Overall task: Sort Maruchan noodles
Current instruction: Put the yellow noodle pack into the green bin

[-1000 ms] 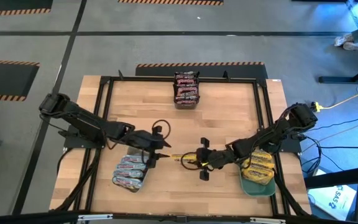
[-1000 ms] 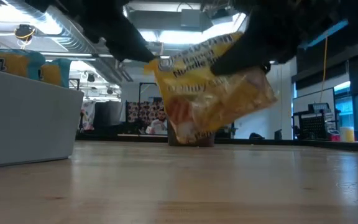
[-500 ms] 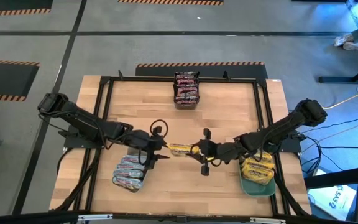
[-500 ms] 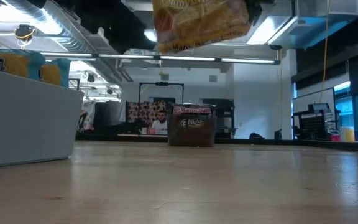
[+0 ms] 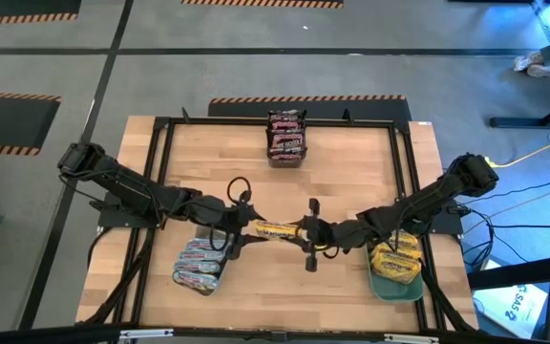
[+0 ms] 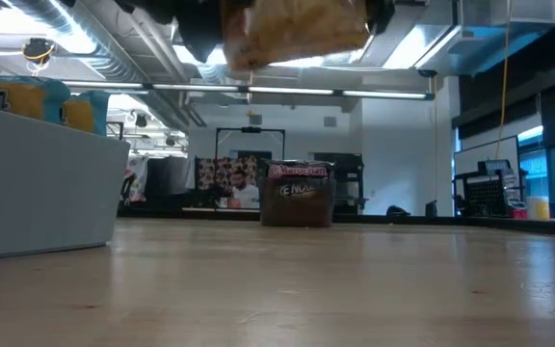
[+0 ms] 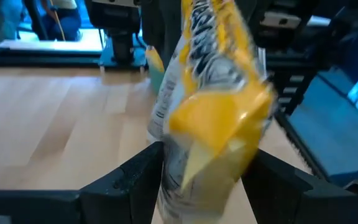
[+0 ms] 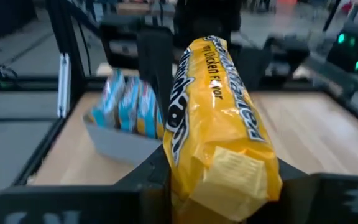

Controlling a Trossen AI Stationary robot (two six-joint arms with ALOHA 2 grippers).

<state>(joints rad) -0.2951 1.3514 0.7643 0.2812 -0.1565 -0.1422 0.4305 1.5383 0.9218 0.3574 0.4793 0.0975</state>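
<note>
One yellow-orange noodle packet [image 5: 276, 229] hangs in the air over the table's middle, stretched level between my two grippers. The low view shows it high above the tabletop [image 6: 297, 29]. My left gripper [image 5: 246, 228] is at its left end and my right gripper [image 5: 306, 232] at its right end, only the right one shut on it. Light blue packets [image 5: 201, 263] lie in the pale grey tray. Yellow packets [image 5: 397, 256] lie in the teal tray. Dark brown packets [image 5: 287, 136] stand at the far middle. My left gripper holds its two fingers open around the packet's left end [image 7: 194, 162], coming level from the table's left, along the packet. The packet is lifted clear of the table. My right gripper pinches the packet's right end [image 8: 225, 180] between its two fingers [image 8: 157, 171], coming level from the table's right, along the packet. The packet stands on edge in the hold, clear of the table.
The grey tray [image 5: 185, 281] sits near the left arm, and its wall [image 6: 37, 183] fills the low view's left. The teal tray [image 5: 394, 287] sits under the right arm. A black frame [image 5: 160, 172] borders the tabletop. Bare wood [image 5: 342, 182] lies between the trays.
My right gripper has lifted the yellow packet off the table and carried it up and toward the table's left. My left gripper has moved up to meet it and now has open fingers around its other end. The packet has gone from hanging tilted near the tabletop to level and high.
</note>
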